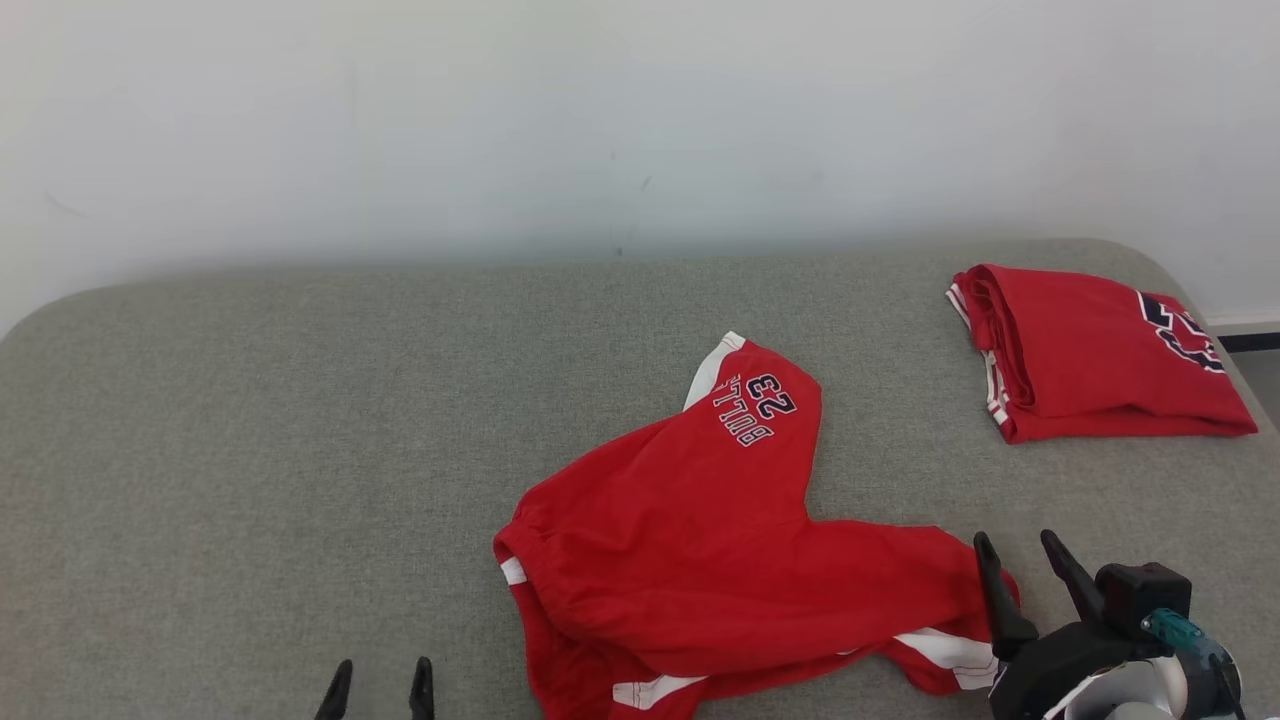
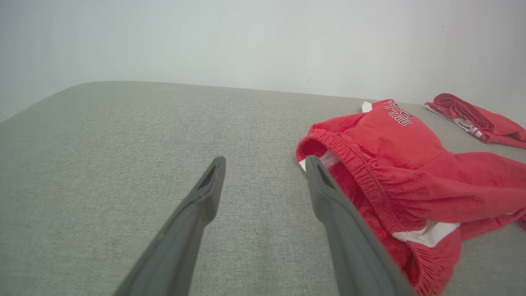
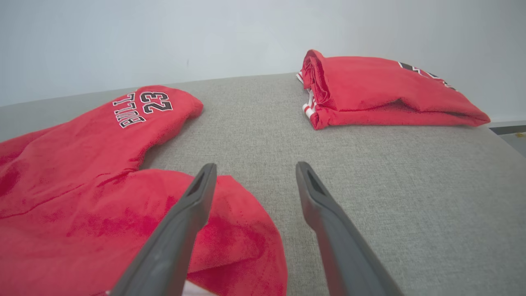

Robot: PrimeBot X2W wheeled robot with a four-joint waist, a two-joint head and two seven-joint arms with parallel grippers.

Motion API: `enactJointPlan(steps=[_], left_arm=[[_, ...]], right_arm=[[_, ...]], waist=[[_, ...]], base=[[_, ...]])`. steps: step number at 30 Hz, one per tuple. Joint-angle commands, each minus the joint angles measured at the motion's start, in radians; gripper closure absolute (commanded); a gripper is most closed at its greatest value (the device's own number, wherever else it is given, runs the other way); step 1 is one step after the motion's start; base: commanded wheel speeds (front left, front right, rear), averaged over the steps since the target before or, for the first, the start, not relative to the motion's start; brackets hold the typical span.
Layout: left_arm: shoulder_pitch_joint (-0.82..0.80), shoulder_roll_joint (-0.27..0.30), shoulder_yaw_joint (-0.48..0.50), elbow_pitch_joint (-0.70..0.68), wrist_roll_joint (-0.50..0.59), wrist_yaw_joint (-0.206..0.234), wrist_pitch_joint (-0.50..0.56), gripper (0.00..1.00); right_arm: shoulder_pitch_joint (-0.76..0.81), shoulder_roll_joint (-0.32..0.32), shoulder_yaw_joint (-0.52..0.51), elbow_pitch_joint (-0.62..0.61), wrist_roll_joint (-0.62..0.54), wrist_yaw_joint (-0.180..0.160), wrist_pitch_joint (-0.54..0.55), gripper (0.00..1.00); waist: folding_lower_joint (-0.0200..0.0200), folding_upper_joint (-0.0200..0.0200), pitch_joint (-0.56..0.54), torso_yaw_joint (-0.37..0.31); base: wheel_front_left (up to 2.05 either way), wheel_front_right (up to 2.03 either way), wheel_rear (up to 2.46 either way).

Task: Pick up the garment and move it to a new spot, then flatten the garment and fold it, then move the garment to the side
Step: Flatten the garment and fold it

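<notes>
Head view: red basketball shorts [image 1: 700, 540] lie rumpled near the front edge of a grey padded surface [image 1: 250, 450], right of centre. A folded red garment [image 1: 1090, 350] sits at the far right corner. The right gripper [image 1: 1016, 540] stands spread and empty beside one leg's hem. The left gripper [image 1: 385, 663] is spread too, near the waistband. Flattening seems to be the step in hand. It likely needs both grippers pinching opposite edges and drawing the cloth taut.

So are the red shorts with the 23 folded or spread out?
Spread, not folded: the red shorts lie rumpled, legs splayed apart, waistband gaping. The other red garment is folded.
</notes>
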Motion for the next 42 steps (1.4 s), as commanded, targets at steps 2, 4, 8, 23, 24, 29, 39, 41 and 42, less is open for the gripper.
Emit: enactJointPlan(steps=[2, 4, 8, 23, 24, 29, 39, 41, 42], left_arm=[[-0.003, -0.001, -0.032, 0.012, -0.011, -0.009, -0.003, 0.00], [-0.011, -0.001, -0.081, 0.035, -0.020, -0.022, -0.003, 0.00], [-0.033, -0.001, -0.165, 0.082, -0.041, -0.030, -0.003, 0.00], [-0.222, 0.019, -0.386, 0.364, -0.170, -0.032, -0.003, 0.00], [-0.234, 0.022, -0.394, 0.378, -0.179, -0.032, -0.003, 0.00], [-0.286, 0.029, -0.444, 0.444, -0.229, -0.032, -0.003, 0.00], [-0.344, 0.020, -0.505, 0.550, -0.302, -0.033, -0.003, 0.00], [-0.352, 0.022, -0.532, 0.540, -0.319, -0.033, -0.003, 0.62], [-0.352, 0.025, -0.540, 0.536, -0.327, -0.033, -0.003, 1.00]], right_arm=[[0.049, 0.008, -0.033, -0.084, -0.022, -0.003, -0.004, 0.00], [0.104, 0.030, -0.057, -0.163, -0.044, -0.003, -0.004, 0.00], [0.200, 0.054, -0.048, -0.223, -0.070, -0.003, -0.005, 0.00], [0.203, 0.071, 0.018, -0.151, -0.090, -0.003, -0.003, 0.00], [0.189, 0.072, 0.025, -0.137, -0.085, -0.003, -0.003, 0.00], [0.131, 0.068, 0.059, -0.074, -0.069, -0.003, -0.003, 0.00], [0.067, 0.074, 0.089, -0.009, -0.040, -0.003, -0.003, 0.00], [0.059, 0.078, 0.096, 0.001, -0.032, -0.003, -0.003, 0.04], [0.053, 0.077, 0.099, 0.007, -0.029, -0.003, -0.003, 0.48]], waist=[[0.0000, 0.0000, -0.008, -0.004], [0.0000, 0.0000, -0.012, -0.010], [0.0000, 0.0000, -0.012, -0.019], [0.0000, 0.0000, 0.037, -0.120], [0.0000, 0.0000, 0.040, -0.122], [0.0000, 0.0000, 0.050, -0.126], [0.0000, 0.0000, 0.060, -0.122], [0.0000, 0.0000, 0.061, -0.123], [0.0000, 0.0000, 0.061, -0.123]], base=[[0.00, 0.00, 0.00], [0.00, 0.00, 0.00], [0.00, 0.00, 0.00], [0.00, 0.00, 0.00], [0.00, 0.00, 0.00], [0.00, 0.00, 0.00], [0.00, 0.00, 0.00], [0.00, 0.00, 0.00], [0.00, 0.00, 0.00]])
